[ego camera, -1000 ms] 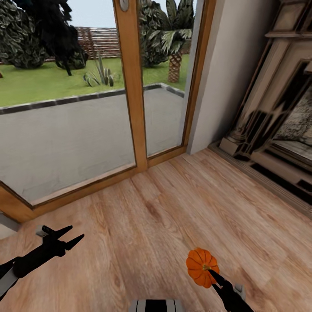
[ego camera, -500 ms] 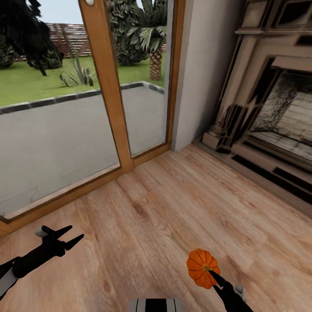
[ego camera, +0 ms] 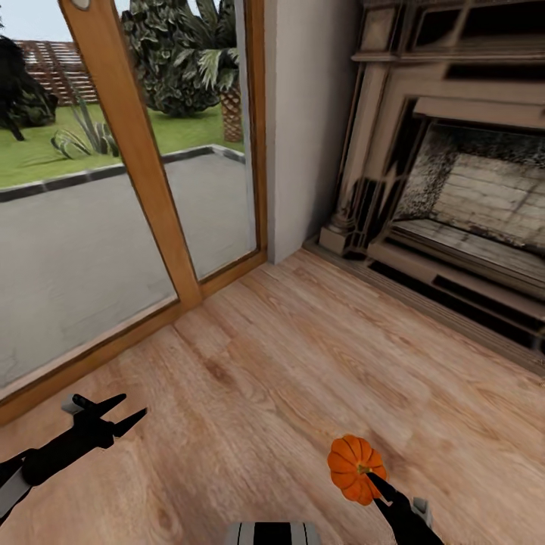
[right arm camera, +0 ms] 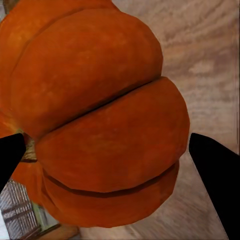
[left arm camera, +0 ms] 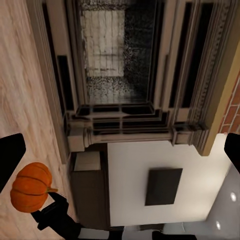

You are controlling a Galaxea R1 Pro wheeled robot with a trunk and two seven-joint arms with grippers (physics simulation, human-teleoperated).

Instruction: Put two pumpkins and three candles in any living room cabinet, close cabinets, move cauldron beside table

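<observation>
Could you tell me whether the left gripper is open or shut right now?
Open: the left gripper shows two fingers spread apart with bare floor between them, holding nothing.

A bright orange, ribbed pumpkin (ego camera: 355, 469) is seen at lower right. Pale wood grain covers the floor (ego camera: 303, 363). The fireplace (ego camera: 454, 189) at upper right is beige, with dark recesses.
</observation>
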